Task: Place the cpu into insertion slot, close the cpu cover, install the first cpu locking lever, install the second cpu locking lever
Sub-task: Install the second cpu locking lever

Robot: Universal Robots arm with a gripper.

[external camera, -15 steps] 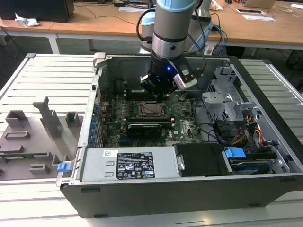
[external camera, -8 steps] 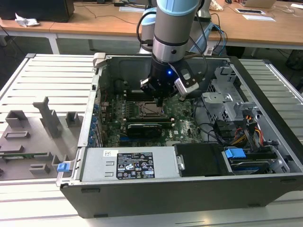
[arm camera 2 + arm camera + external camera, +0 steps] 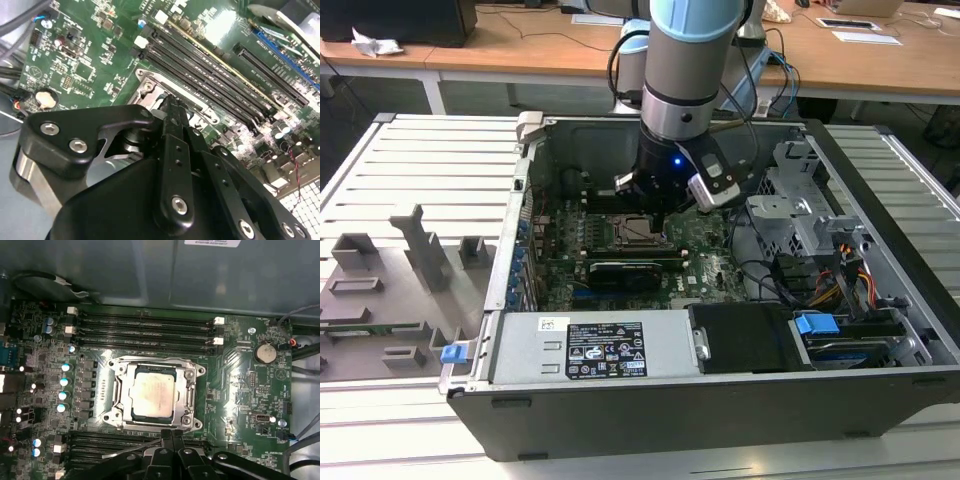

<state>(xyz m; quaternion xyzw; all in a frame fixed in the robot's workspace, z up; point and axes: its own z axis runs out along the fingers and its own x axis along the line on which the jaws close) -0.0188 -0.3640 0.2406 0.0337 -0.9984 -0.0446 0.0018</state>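
My gripper (image 3: 167,437), fingers pressed together and empty, hovers at the cpu cover (image 3: 153,392) edge; cover lies flat over cpu (image 3: 152,395); memory slots (image 3: 145,330) flank it.

We see even, bright overhead light; glare whitens the memory slots (image 3: 220,30) in the second wrist view, where the near tool (image 3: 172,107) blurs softly.
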